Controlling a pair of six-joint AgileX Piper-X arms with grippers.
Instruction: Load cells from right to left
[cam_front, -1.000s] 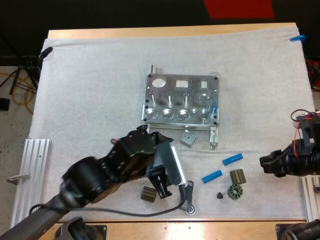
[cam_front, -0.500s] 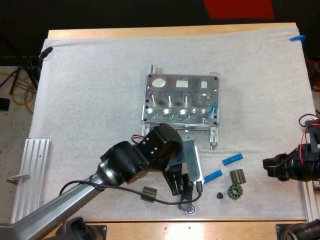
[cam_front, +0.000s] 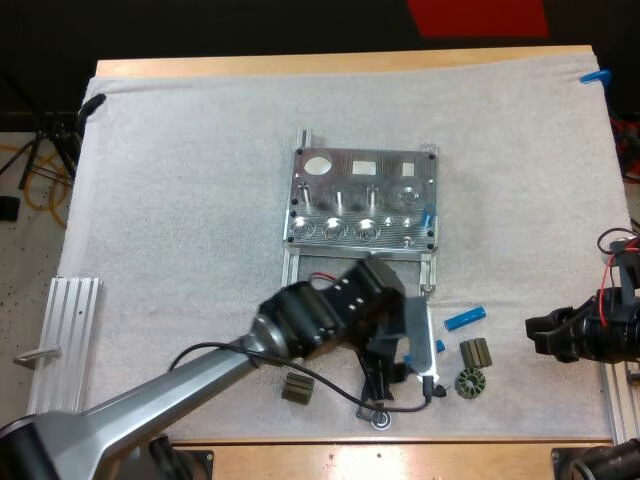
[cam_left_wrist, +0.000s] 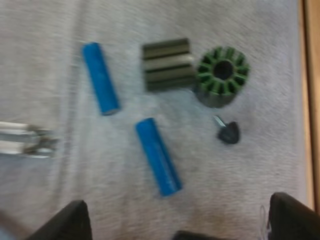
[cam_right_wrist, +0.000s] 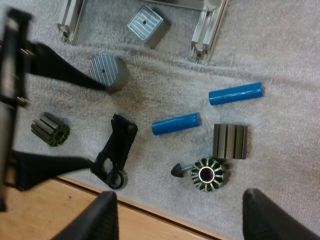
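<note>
Left gripper (cam_left_wrist: 177, 215) spread wide and empty, nearer blue cell (cam_left_wrist: 157, 156) lying askew just ahead of its open span; risk: an off-axis close rolls it away or nudges the small black knob (cam_left_wrist: 228, 133) alongside.

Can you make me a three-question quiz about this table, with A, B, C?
1. Where is the green toothed metal ring?
A) beside the dark ribbed block
B) on bare wood
C) atop a blue cylinder
2. How many bright blue cylinders lie loose on the white mat?
A) one
B) two
C) five
3. The left gripper's black fingers are:
A) shut on a cylinder
B) touching each other
C) open
Answers: A, ring and block sit side by side; B, two lie near the ring; C, the fingers stand apart, touching nothing.
</note>
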